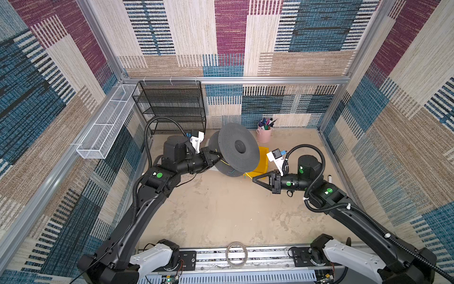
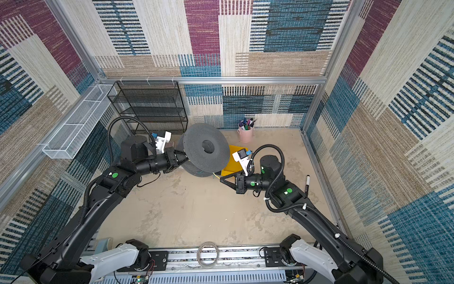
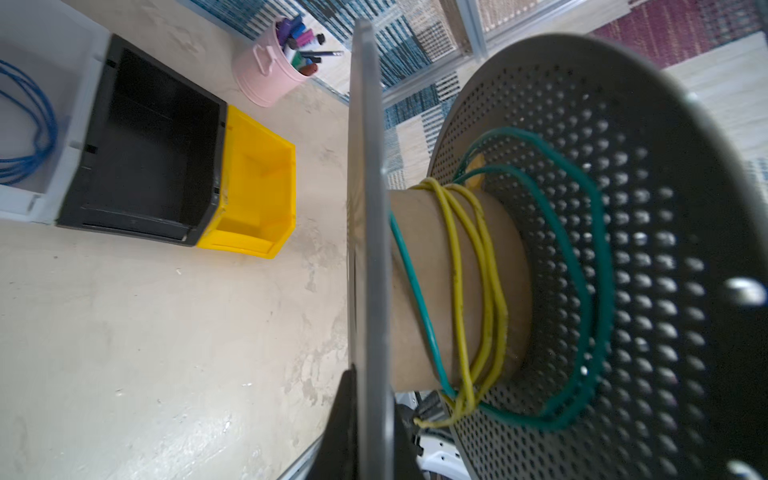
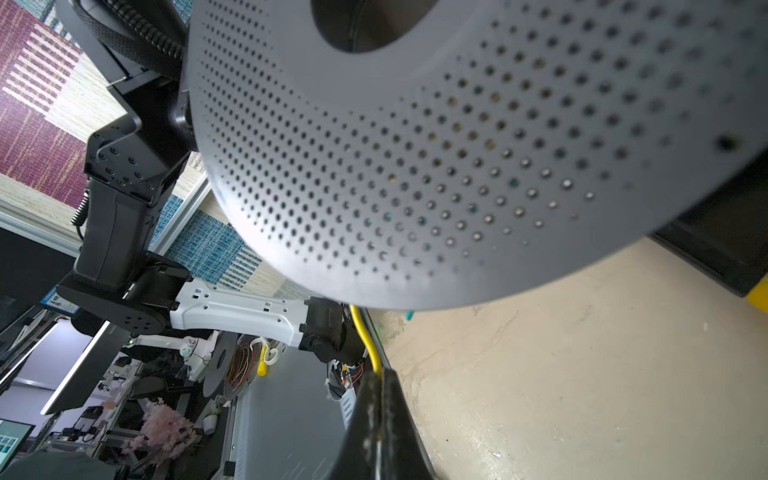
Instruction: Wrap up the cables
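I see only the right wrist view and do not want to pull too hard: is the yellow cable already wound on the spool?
Observer: Yes, the yellow cable makes a few turns around the core of the spool.
Operator: Is anything else on the core?
Observer: A green cable, in loose loops against a flange, one strand over the core.
Operator: What holds the spool?
Observer: The left gripper, shut on the rim of the other flange.

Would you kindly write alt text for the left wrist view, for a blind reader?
A grey perforated spool dominates the frame, a yellow cable wound several turns round its cardboard core and a green cable looping against its flange. Beyond, on the table, sit a yellow bin, a black bin and a pink cup of pens.
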Controlling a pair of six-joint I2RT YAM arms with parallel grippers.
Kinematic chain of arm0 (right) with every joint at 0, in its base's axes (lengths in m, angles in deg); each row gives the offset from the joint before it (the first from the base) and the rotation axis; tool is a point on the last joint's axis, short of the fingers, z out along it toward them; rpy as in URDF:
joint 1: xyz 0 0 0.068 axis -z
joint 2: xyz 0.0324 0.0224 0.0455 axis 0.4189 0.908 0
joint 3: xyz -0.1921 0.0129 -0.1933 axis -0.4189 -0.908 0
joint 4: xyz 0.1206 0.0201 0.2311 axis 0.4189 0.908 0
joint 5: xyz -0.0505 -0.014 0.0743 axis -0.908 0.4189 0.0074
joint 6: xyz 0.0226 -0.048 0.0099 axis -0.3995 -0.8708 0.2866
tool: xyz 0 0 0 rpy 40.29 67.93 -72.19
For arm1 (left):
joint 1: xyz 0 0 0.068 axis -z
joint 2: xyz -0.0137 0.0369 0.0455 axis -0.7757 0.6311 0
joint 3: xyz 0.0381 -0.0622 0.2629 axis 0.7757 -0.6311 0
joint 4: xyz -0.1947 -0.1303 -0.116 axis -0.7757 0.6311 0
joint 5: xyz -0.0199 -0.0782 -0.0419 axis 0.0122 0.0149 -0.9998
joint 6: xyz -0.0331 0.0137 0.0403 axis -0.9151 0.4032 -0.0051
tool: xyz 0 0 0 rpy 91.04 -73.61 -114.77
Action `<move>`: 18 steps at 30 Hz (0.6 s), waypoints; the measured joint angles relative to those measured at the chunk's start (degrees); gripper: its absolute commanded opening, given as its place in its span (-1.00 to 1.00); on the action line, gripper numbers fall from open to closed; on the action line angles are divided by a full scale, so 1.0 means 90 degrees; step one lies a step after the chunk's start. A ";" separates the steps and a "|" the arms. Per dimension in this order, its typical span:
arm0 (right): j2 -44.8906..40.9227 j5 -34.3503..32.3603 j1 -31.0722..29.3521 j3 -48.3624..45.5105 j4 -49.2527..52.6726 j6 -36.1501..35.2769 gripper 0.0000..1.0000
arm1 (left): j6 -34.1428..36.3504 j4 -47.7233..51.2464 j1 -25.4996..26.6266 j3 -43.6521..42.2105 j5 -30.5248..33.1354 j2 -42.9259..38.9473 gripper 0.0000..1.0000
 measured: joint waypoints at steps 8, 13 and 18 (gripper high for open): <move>0.0447 0.0663 0.0816 0.0903 0.0673 -0.0894 -1.00 | -0.0075 -0.0933 -0.0391 -0.0505 -0.1462 -0.0219 -1.00; 0.0389 0.0457 0.0848 0.1188 0.0661 -0.1253 -1.00 | -0.0291 -0.1630 -0.0444 -0.0665 -0.2064 -0.0141 -1.00; 0.0007 0.0017 0.0852 0.1042 0.0170 -0.1455 -1.00 | -0.0692 -0.2174 -0.0452 -0.0818 -0.2531 -0.0032 -1.00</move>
